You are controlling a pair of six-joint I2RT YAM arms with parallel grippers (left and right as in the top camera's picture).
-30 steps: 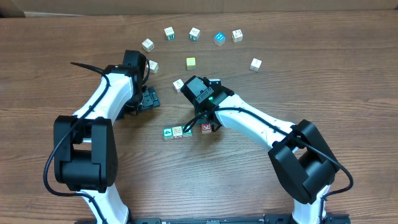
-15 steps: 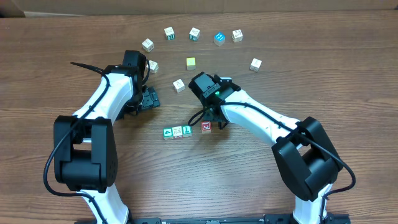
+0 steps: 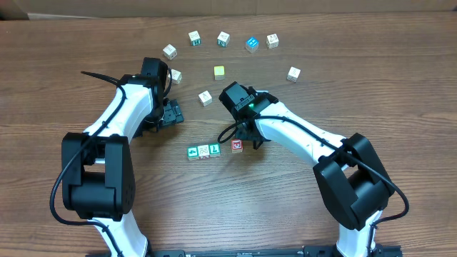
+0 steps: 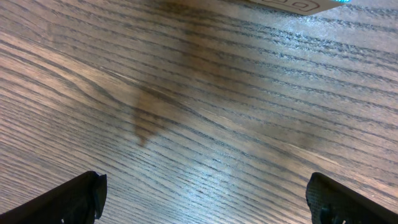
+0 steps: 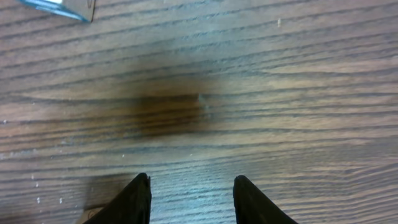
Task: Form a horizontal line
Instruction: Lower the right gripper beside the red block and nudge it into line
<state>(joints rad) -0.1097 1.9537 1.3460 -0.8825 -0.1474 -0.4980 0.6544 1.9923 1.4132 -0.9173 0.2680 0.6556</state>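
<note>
Horizontal line (image 3: 214, 150) lies on the surface (image 3: 400, 100) about midway between the two arms, well short of the loose cubes scattered along the far side. Its long axis runs left to right across the overhead view, with the right-hand end tipped very slightly toward the far edge. From the left it reads green cube with a white mark (image 3: 192, 152), white cube (image 3: 203, 150) and green "L" cube (image 3: 214, 149), packed close together. The red-faced cube (image 3: 237, 146) stands apart, across a small gap.

The right jaws hang just beside the red-faced cube, partly spread and pinching nothing; the wrist view shows only bare wood between the fingertips (image 5: 140, 200). The left jaws are spread as wide as they go, empty, and parked well off to the left.

That gap is where I'd expect trouble. A sideways nudge to close it, landing off-centre, could twist the red-faced cube out of line. A push too hard could drive it into the "L" and shunt the other three crooked. The right arm (image 3: 300, 139) also sits low over that end, so a careless lift or swing might clip the cube.
</note>
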